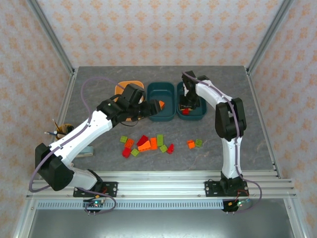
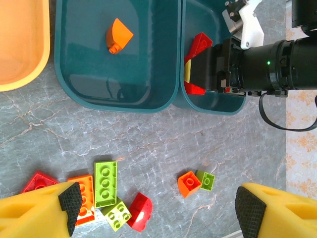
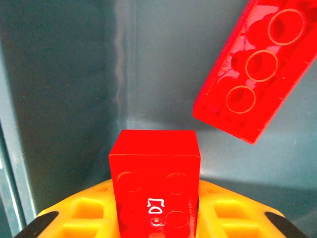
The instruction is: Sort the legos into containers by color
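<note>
Three tubs across upper centre: light orange tub (image 1: pixel 122 87) left, middle teal tub (image 1: pixel 161 101) holding one orange wedge (image 2: pixel 118 35), right teal tub (image 1: pixel 197 113) holding red bricks (image 3: pixel 255 69). Loose red, orange and lime legos (image 1: pixel 147 144) scattered lower centre.

Left arm's fingers (image 2: pixel 158 206) spread wide; right arm's fingers (image 3: pixel 157 218) opening.

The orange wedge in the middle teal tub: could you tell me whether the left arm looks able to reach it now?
Probably yes. The orange wedge lies alone on the middle teal tub floor, uncovered, and the left hand hovers open nearby over the table. The right hand is busy in the neighbouring tub.
</note>
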`<state>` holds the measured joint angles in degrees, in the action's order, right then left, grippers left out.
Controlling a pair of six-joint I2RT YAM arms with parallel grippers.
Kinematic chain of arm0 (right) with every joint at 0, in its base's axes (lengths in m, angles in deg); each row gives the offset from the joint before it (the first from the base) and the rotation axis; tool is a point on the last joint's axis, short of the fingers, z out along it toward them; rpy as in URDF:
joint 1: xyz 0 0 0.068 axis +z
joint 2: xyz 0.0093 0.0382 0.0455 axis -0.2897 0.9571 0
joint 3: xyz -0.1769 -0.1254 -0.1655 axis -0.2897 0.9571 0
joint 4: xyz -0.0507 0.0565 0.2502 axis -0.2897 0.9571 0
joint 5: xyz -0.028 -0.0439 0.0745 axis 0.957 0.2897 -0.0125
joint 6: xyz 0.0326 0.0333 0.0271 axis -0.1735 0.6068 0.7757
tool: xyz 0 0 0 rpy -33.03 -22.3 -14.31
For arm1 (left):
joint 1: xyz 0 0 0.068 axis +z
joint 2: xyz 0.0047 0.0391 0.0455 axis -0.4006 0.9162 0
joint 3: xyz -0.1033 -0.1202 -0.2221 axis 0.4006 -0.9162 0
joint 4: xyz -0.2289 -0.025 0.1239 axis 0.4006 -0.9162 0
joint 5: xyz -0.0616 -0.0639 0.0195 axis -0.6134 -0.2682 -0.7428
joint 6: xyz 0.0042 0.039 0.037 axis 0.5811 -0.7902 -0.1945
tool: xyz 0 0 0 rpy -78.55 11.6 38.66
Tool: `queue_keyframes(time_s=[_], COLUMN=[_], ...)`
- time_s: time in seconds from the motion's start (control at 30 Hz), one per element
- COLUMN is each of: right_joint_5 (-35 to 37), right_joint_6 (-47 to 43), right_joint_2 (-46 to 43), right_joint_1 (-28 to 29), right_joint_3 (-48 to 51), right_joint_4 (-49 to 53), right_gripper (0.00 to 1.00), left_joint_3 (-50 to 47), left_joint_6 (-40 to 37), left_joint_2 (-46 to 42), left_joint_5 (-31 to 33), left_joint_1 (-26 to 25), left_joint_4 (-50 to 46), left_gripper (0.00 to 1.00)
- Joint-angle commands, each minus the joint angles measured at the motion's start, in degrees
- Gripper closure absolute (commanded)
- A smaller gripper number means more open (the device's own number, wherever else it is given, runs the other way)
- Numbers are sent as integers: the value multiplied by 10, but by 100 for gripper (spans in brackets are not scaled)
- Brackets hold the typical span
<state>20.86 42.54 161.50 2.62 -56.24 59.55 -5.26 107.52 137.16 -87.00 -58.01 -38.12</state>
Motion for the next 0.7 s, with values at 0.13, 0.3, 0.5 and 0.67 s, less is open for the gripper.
queue_keyframes(time_s=[0.13, 0.3, 0.5, 0.67], right_joint_5=[19, 33, 68, 22], right_joint_6=[-8, 2, 17, 33], right_joint_2=[16, -21, -128, -278], right_joint_1=[0, 1, 25, 114], right_joint_3=[-22, -35, -28, 120], right_joint_4=[21, 28, 24, -88], right_gripper=[55, 45, 46, 43], left_joint_3=[-22, -44, -108, -201], left_joint_6=[20, 44, 130, 203], left_joint_2=[-30, -63, -107, -132], left_joint_5=[58, 91, 128, 82], left_joint_1=[5, 5, 46, 126], left_joint_4=[-49, -86, -178, -135], left_gripper=[16, 16, 16, 17])
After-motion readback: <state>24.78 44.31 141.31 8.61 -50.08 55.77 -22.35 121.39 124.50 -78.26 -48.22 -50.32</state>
